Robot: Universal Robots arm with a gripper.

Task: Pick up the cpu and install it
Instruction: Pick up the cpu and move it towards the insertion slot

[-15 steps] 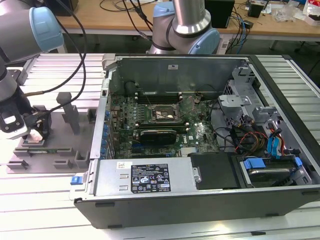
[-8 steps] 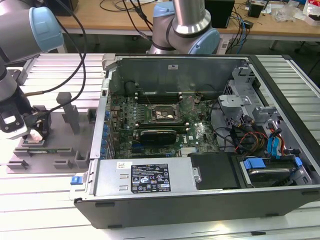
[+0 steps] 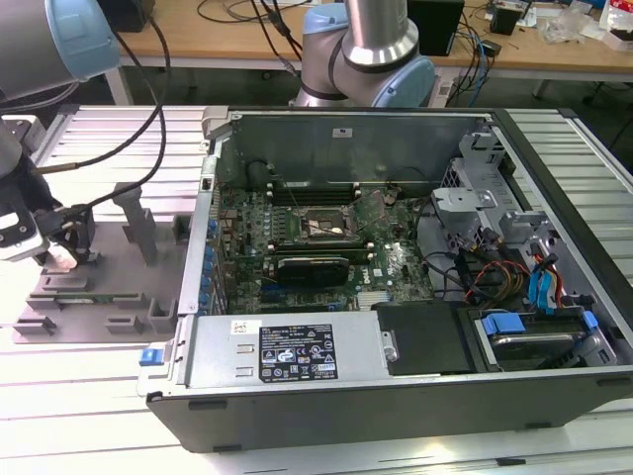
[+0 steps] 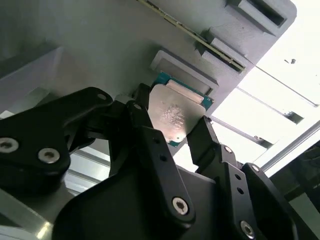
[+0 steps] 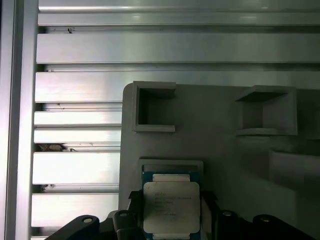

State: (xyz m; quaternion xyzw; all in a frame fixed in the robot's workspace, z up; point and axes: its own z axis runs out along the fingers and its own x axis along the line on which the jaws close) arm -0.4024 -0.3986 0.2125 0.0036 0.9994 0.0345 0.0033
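- Where the arm reaches down at the exterior view's left, the pincer (image 3: pixel 64 252) sits low over a grey holder (image 3: pixel 109 287) on the slatted tabletop (image 3: pixel 99 416), well apart from the open computer case (image 3: pixel 297 356).
- In both wrist views the cpu (image 5: pixel 171 207) lies flat between the two black fingers (image 5: pixel 134 202), silvery top up, at a raised seat of the grey holder.
- Pincer state: closed on the cpu, with one finger against each of two opposite edges. Whether the cpu has left its seat cannot be told.
- Handling, as judged: light, stiff and flat. The smooth metal top and thin edges offer little purchase, so a slip or tilt is the main risk.
- Fragility, as judged: the underside contacts and the green board rim would not tolerate scraping or a drop.
- Point of hold, as judged: the two opposite side edges, centred, as now. The top face and underside are best left untouched.
- The socket (image 3: pixel 331 226) inside the case stands uncovered.
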